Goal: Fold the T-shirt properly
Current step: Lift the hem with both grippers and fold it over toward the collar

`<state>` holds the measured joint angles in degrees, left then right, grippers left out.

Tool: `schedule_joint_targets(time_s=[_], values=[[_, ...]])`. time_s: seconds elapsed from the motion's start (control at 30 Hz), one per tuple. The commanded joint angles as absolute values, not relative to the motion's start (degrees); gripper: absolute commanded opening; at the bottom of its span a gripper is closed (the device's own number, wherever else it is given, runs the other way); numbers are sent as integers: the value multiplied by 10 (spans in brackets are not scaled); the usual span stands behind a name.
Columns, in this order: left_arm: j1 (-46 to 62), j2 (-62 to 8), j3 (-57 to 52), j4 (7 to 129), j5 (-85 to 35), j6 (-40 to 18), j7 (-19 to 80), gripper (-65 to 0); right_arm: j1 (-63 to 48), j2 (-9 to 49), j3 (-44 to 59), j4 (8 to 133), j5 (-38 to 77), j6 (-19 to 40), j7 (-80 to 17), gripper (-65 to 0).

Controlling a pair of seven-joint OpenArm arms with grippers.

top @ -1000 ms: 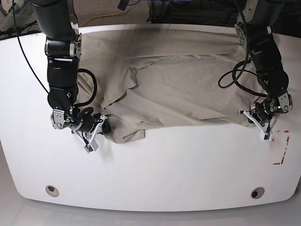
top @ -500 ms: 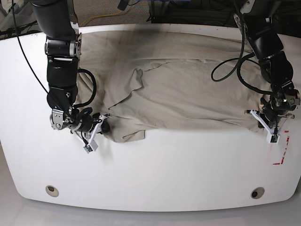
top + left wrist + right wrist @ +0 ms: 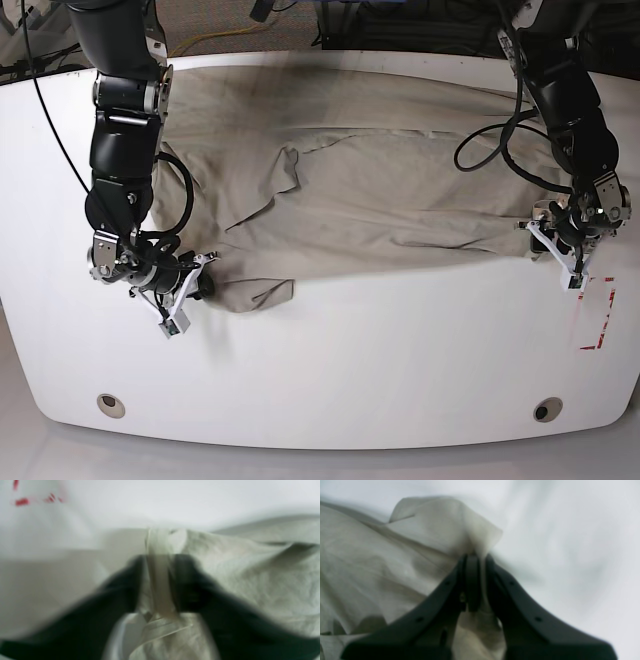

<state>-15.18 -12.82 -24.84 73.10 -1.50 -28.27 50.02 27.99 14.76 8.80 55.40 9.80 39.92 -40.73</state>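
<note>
The beige T-shirt [image 3: 400,200] lies spread wide across the white table [image 3: 380,360], wrinkled, with a folded flap near its left-centre. On the left of the base view my right gripper [image 3: 200,280] is shut on the shirt's lower left corner. In the right wrist view the right gripper [image 3: 476,557] pinches a peak of the T-shirt [image 3: 382,567]. On the right of the base view my left gripper [image 3: 560,260] sits at the shirt's lower right corner. In the blurred left wrist view the left gripper [image 3: 160,560] has its jaws parted, with a hem band of the T-shirt [image 3: 250,575] between them.
Red tape marks [image 3: 598,325] lie on the table just below the left gripper and show as red tape marks [image 3: 22,502] in the left wrist view. Two round holes [image 3: 111,404] [image 3: 546,409] sit near the front edge. Black cables loop beside both arms.
The right gripper has pulled the lower left corner outward to the left and down, stretching the hem. The left gripper's jaws have come apart at the right corner.
</note>
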Motion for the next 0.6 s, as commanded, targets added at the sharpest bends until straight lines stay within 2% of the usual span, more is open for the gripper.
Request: schedule_joint_targets(time_s=[0.0,0.03,0.1,0.2,0.57], values=[[-170,-135,-249,743,-25,-282,484,-181,296,156,90,564,105,400,-396,-615],[-170,-135,-249,744,-25,-282,484,-131,295,156,90,564,105,400,-396,-615],[-171,-135,-249,743,-25,-282,481,-89,286,156,90,565,107,400,-397,-615],[-186,-135,-247,738,-23,-282,468,-81,280,157,90,567,109,400,-397,-615],[-243,-153,-222,592,-24,-282,434,-81,276,156,91,567,110,400,-396,-615]])
